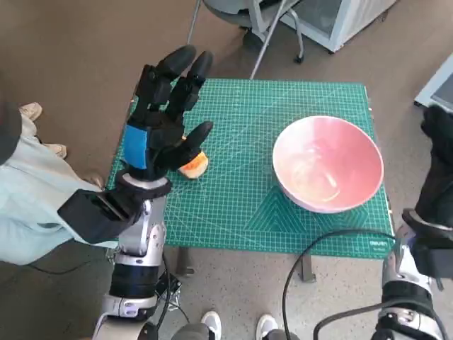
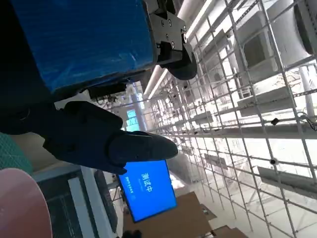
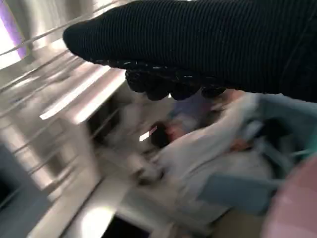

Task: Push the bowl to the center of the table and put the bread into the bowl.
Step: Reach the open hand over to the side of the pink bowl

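Left hand (image 1: 164, 117) open, fingers spread above bread (image 1: 193, 164) at frame left; bowl (image 1: 328, 164) centre-right on mat (image 1: 241, 205); right hand (image 1: 439, 166) at right edge, grip can't tell.

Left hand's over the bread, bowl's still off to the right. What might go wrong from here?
1. The bowl sits near the table's right edge; a badly aimed push from the right hand might tip it or slide it off.
2. The left hand hangs open above the bread and hides part of it from the head view, so a grasp may land off-centre.
3. The bread lies near the left edge; a nudge might knock it off.
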Action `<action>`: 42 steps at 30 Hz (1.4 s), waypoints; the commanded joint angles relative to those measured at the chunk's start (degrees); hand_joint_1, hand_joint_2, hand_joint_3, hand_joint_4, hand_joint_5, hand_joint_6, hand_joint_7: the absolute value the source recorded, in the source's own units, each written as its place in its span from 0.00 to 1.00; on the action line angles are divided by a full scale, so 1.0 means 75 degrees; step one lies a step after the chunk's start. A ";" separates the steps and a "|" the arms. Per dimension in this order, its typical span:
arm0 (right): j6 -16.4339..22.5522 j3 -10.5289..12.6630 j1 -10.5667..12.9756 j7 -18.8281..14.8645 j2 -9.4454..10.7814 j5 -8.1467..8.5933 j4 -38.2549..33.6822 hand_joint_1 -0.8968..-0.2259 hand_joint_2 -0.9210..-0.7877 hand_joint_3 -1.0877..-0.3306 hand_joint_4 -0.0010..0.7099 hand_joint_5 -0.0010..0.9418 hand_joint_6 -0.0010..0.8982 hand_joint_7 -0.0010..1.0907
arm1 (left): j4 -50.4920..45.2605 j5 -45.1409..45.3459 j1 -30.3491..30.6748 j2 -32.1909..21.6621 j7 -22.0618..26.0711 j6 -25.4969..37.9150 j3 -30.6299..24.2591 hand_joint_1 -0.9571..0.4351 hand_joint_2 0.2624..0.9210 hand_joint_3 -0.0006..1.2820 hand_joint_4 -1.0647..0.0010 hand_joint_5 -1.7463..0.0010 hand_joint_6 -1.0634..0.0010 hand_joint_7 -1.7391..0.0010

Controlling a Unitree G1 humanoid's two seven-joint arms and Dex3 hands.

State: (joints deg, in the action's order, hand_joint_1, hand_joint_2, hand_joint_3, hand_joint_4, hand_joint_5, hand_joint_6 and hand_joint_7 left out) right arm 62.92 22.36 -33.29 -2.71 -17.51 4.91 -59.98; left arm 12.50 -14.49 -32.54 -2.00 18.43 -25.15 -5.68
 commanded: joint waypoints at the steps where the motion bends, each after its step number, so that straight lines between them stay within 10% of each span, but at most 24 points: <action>1: -0.0423 0.0074 0.0104 0.0145 0.0133 0.0162 -0.0943 0.57 0.00 0.34 0.36 0.00 0.02 0.63 | 0.0017 0.0012 0.0069 -0.0009 -0.0024 -0.0098 -0.0003 0.43 1.00 0.19 0.68 0.99 0.83 0.62; 15: -0.2096 0.0409 -0.0346 0.0123 0.0783 0.0832 -0.1840 0.66 0.00 0.31 0.38 0.01 0.19 0.41 | 0.0076 0.0014 0.0025 -0.0214 0.0110 -0.0043 -0.0031 0.39 1.00 0.20 0.70 0.99 0.85 0.63; 42: -0.3930 0.0948 -0.2200 0.0323 0.1780 0.1452 -0.2110 0.73 0.00 0.32 0.38 0.00 0.13 0.55 | -0.0242 -0.0018 0.0512 -0.0681 0.0133 0.0010 -0.0202 0.35 1.00 0.18 0.67 0.99 0.88 0.76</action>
State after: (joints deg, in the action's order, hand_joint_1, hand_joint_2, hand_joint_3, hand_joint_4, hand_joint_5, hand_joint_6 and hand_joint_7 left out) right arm 35.66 28.85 -48.77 -1.62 -5.22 15.35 -74.64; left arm 12.16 -14.41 -29.81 -6.63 19.50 -24.84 -6.92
